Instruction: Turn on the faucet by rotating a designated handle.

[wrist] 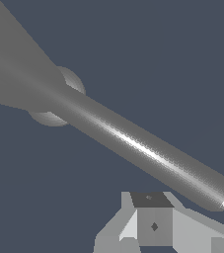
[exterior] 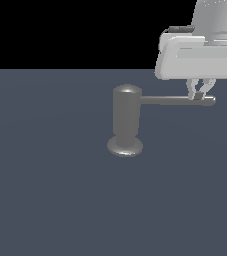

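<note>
Exterior view: faucet stands upright on the dark blue-grey worktop, roughly mid-frame, domed top, round flared base touching the surface. Handle sticks out level from the cylinder's upper part toward the exterior view's right, rounded tip at the far end. White arm body comes in from the upper corner on the exterior view's right. End effector hangs below it, pointing down, right over the outer end of the handle near the tip. Fingers look close together, tips at the rod's top edge; contact or a real grip on the rod cannot be told from here.

Wrist view: handle runs diagonally across the picture, bright highlight along it, rounded tip visible. Faucet body fills one corner, seen from above, flared base edge peeking behind. Both fingers show at the frame edge, just beside the rod near its tip, apart from it in this picture. Fingers meet in the middle here, so the gripper is shut.
</note>
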